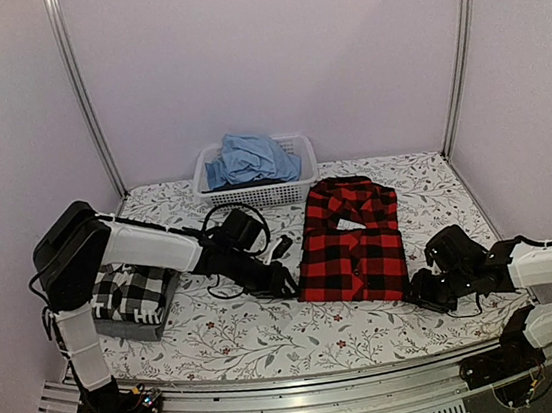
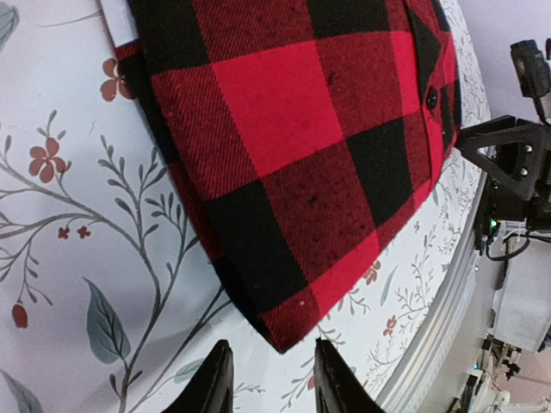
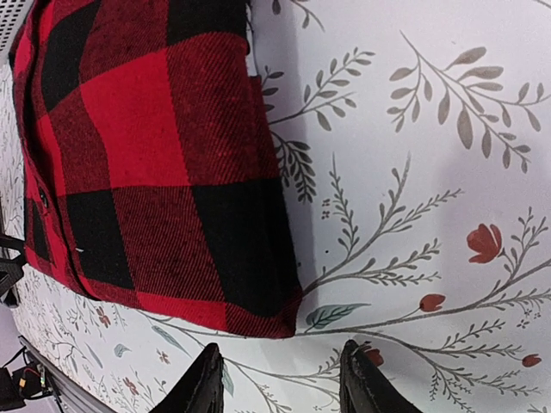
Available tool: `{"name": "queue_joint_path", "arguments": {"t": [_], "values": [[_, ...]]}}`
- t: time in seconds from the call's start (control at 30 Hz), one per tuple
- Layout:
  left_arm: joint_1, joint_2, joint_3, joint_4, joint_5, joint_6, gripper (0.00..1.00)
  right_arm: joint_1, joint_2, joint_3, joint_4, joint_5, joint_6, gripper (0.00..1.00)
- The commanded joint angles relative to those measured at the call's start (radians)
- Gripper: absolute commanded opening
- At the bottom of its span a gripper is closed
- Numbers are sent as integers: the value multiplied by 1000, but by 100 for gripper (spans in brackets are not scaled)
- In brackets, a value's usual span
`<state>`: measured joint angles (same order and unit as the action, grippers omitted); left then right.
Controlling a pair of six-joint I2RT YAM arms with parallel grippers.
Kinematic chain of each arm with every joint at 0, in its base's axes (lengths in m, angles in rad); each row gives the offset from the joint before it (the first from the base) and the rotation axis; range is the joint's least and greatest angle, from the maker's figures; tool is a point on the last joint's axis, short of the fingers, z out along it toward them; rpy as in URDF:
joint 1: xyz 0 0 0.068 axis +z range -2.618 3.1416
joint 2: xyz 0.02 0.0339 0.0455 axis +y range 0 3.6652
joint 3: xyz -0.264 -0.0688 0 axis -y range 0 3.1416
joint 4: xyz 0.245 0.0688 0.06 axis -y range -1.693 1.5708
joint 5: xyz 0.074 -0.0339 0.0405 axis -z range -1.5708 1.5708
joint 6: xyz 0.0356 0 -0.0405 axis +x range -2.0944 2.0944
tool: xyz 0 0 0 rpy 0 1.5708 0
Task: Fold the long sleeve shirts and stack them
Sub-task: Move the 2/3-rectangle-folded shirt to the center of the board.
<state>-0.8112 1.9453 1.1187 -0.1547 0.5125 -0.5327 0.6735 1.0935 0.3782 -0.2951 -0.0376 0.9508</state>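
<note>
Left wrist: left end effector, jaws apart, at red-and-black flannel corner.

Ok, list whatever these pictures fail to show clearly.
Top view: the grey layer under the black-and-white check shirt, mostly covered by it.
Top view: whatever lies beneath the blue cloth in the basket.
Both wrist views: most of the red-and-black flannel, cut off by the frame edges.
</note>
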Motion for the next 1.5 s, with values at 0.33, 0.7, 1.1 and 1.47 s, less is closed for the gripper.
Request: {"name": "queue_joint_path", "arguments": {"t": [0.33,0.7,1.1,1.47], "values": [[-21,48,47,-36,-78,-10,34,2,-4,-3,26,70,37,44],[-66,95,84,-94,-137,-19,29,3,55,5,42,61,39,38],[-89,91,87,-128,-107,-31,30,3,118,18,94,47,28,32],[-92,105,80,-83,-57,-75,15,3,135,15,118,14,23,22]]}}
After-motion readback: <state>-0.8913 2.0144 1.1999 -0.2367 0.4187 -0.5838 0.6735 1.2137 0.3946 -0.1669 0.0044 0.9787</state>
